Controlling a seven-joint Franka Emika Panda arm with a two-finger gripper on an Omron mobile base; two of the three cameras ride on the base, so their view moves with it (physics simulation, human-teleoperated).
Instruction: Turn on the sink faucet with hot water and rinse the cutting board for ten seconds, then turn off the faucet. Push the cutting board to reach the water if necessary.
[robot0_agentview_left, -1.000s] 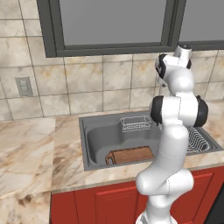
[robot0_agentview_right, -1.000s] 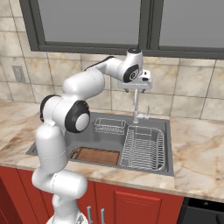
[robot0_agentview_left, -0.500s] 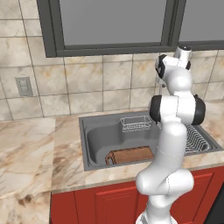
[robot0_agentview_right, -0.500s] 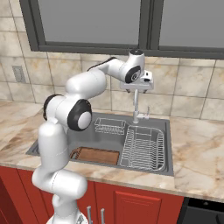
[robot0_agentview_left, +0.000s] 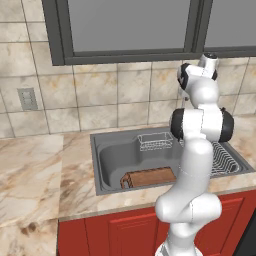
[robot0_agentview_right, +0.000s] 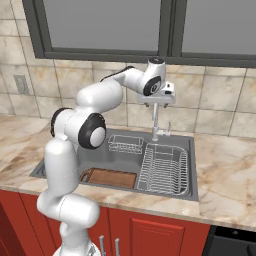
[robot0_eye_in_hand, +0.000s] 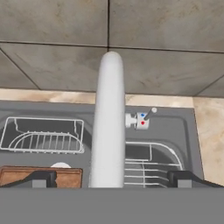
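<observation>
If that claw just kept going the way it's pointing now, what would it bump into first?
Most likely the sink faucet: from the hand view, its pale spout rises straight between the gripper tips, which stand wide apart. Beyond it lies the sink with the dish rack. Depth is hard to judge.

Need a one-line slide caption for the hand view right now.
Open tool straddles the faucet spout, looking down on the handle, wire basket and cutting board.

The rectangular metal sink (robot0_agentview_right: 192, 165) was dark grey, the wooden cutting board (robot0_agentview_right: 112, 178) reddish-brown, the slim gooseneck faucet (robot0_eye_in_hand: 108, 127) silvery-white, the stone counter (robot0_agentview_left: 30, 170) beige marbled.
</observation>
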